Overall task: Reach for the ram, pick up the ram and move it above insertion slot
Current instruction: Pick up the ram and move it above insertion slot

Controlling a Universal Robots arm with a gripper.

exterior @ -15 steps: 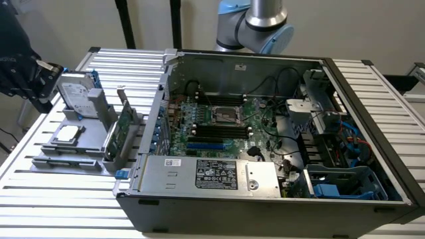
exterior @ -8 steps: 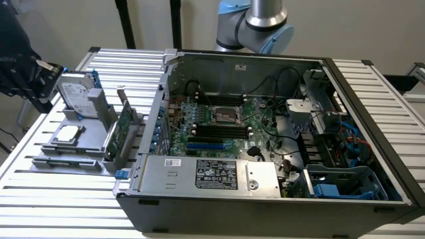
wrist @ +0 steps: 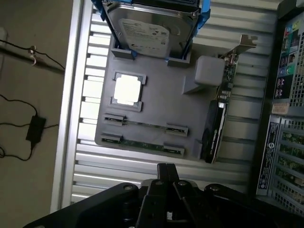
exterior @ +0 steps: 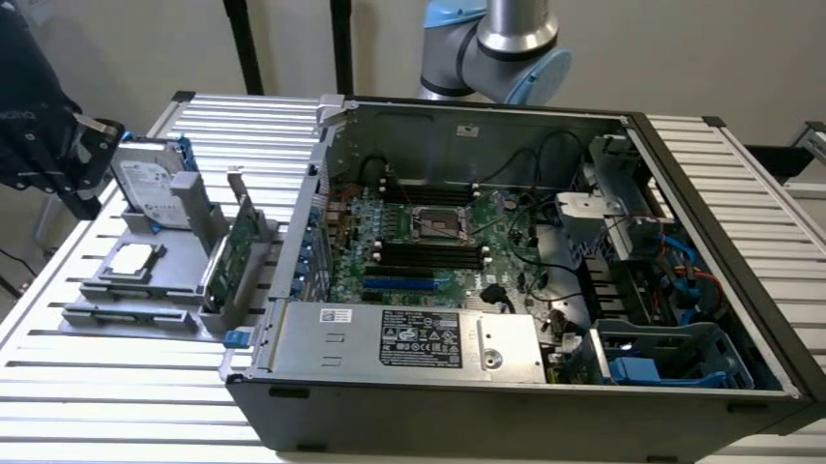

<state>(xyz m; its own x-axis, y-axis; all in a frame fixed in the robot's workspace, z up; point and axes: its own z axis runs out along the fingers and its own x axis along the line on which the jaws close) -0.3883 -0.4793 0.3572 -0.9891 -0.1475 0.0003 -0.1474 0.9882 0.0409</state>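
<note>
A: Open computer case (exterior: 516, 411) on the slatted table (exterior: 116, 406), motherboard (exterior: 427, 246) facing up.
B: And at the exterior view's left, just beside it?
A: Grey holder (wrist: 161, 104), silver hard drive (wrist: 152, 28) standing at its far end, green card (wrist: 216, 126) on edge.
B: The ram (wrist: 142, 143)?
A: Standing on edge in the holder's clips, untouched. Gripper (wrist: 166, 167) near the holder, apart from the ram, pinched shut, empty.

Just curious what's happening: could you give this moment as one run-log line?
stage: reach | jaws: shut, empty | ram: in holder, untouched
</note>
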